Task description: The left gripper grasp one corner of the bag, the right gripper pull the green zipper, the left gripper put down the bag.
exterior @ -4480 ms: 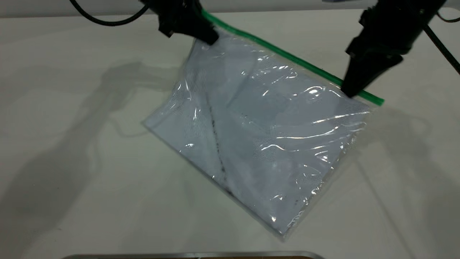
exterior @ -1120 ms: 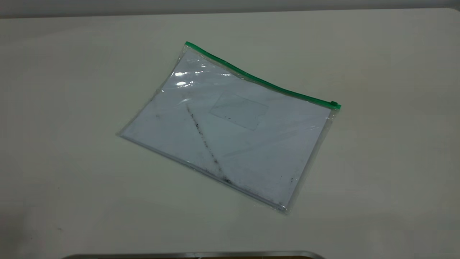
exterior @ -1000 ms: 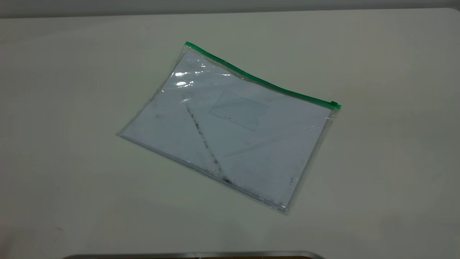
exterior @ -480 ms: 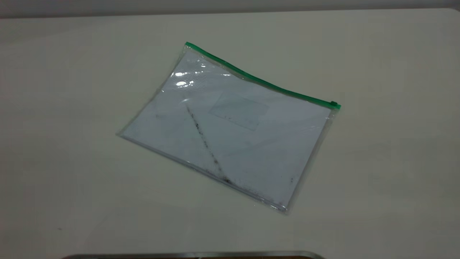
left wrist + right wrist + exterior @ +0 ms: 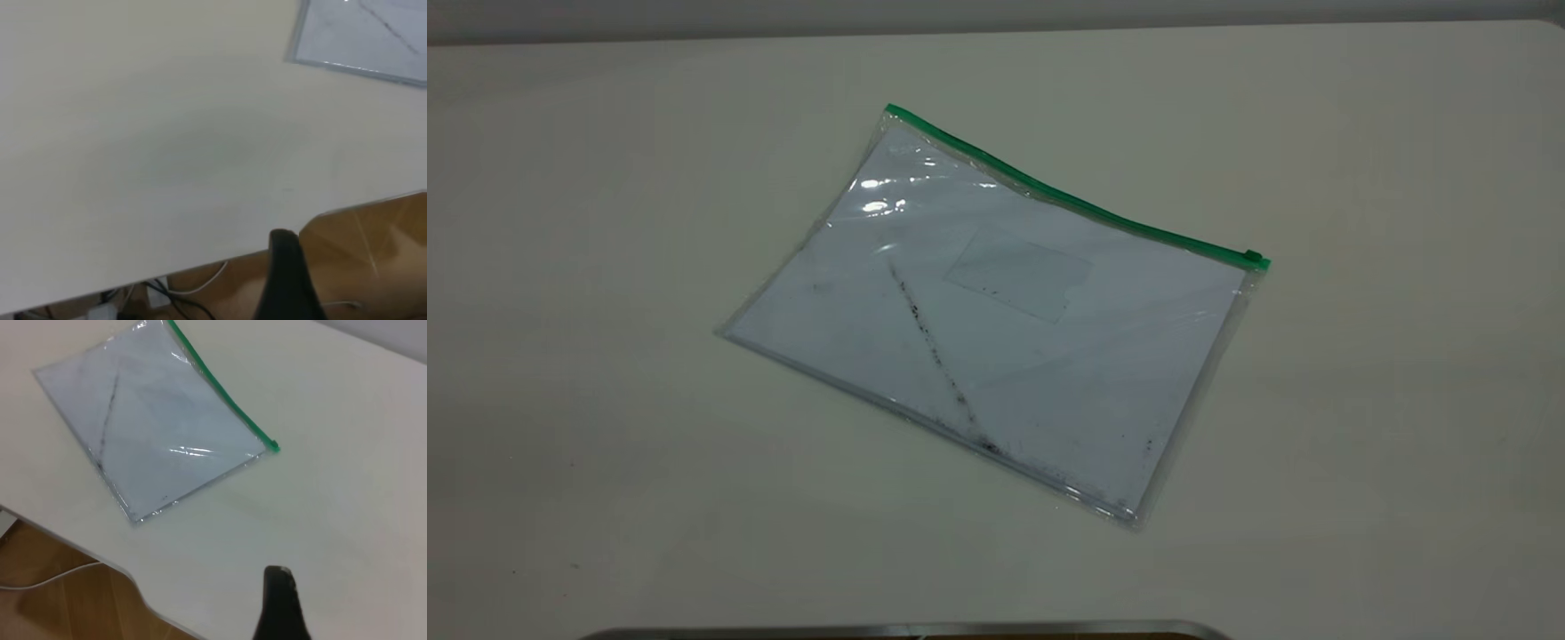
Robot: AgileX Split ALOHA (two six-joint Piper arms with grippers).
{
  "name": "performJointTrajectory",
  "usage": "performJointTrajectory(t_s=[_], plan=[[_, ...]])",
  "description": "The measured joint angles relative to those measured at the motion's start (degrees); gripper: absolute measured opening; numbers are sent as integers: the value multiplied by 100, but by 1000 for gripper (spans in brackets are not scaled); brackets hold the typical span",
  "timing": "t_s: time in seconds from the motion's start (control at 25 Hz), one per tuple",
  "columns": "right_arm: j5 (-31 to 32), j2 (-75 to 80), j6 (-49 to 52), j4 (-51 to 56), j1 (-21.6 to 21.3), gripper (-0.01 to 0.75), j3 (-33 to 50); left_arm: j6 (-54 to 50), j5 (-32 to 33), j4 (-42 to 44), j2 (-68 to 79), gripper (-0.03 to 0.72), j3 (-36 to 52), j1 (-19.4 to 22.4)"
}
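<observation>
In the exterior view the bag [image 5: 996,329] lies flat near the middle of the table [image 5: 605,222], skewed to its edges, the green zipper [image 5: 1067,197] along its far edge, slider toward the right side. In the left wrist view the left gripper [image 5: 287,280] hangs over the table's edge, away from the bag's corner; whether its claw is apart or together cannot be told. In the right wrist view the right gripper [image 5: 280,603] hovers over bare tabletop, well apart from the bag; its claw's state cannot be told either.
</observation>
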Motion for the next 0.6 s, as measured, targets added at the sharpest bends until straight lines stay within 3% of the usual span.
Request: performJointTrajectory(t_s=[0.6], plan=[[-6, 0, 11, 11, 0, 578, 4, -20, -144, -155, -18, 590, 211, 0]])
